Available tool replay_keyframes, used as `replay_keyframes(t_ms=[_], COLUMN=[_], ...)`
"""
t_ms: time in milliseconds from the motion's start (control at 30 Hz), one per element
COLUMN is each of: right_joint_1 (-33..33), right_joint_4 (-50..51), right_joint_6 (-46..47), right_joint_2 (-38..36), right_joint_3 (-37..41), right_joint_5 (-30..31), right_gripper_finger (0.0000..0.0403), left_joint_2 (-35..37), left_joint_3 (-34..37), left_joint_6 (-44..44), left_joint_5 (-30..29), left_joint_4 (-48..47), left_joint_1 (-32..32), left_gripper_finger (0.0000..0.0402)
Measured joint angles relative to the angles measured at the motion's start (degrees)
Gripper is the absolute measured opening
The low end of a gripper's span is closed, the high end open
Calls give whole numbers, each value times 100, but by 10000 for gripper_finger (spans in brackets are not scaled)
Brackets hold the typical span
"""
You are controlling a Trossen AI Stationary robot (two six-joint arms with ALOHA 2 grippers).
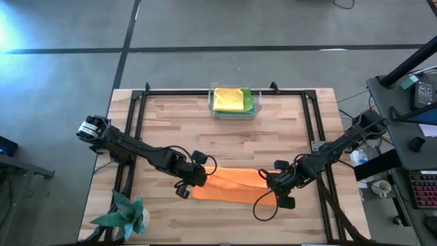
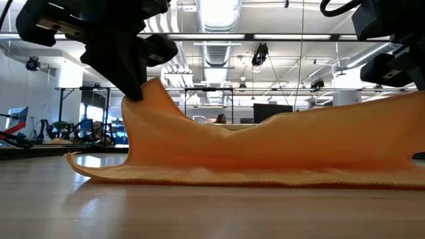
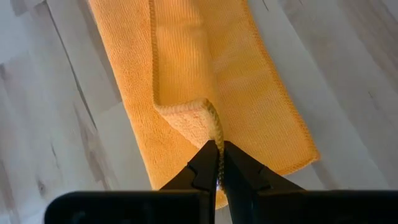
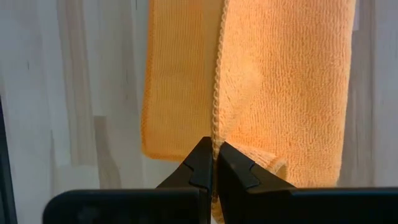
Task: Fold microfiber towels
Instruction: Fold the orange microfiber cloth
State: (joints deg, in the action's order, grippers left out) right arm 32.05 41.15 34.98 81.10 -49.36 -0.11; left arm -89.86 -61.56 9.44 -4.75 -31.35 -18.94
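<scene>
I have the left gripper (image 3: pixel 219 163) pinched tight on one edge of the orange towel (image 1: pixel 232 184) and the right gripper (image 4: pixel 214 163) clamped on the opposite end, both lifted off the tabletop (image 1: pixel 273 137) so the held edge can carry over the half lying flat. Folded towels (image 1: pixel 232 100) wait in the bin (image 1: pixel 257 102) at the back.

Overhead, table-level and two close wrist cameras all share the orange towel (image 1: pixel 232 183).
</scene>
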Motion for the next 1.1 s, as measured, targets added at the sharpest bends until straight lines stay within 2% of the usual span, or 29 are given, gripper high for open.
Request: replay_keyframes(t_ms=[300,600,833,967,1100], right_joint_1=[9,35,31,31,31], right_joint_4=[-27,-270,-272,-295,-296], right_joint_6=[190,210,679,908,1062], right_joint_2=[0,0,0,0,0], right_joint_3=[-1,2,2,2,2], right_joint_5=[12,-32,-25,-2,15], right_gripper_finger=[13,62,117,132,137], left_joint_2=[-97,-97,-97,-95,-16], left_joint_3=[9,9,9,4,-177], left_joint_6=[23,23,10,-15,-386], left_joint_5=[1,11,11,11,10], left_joint_4=[27,39,47,53,-299], left_joint_1=[2,-22,-24,-26,-75], left_gripper_finger=[6,11,74,114,138])
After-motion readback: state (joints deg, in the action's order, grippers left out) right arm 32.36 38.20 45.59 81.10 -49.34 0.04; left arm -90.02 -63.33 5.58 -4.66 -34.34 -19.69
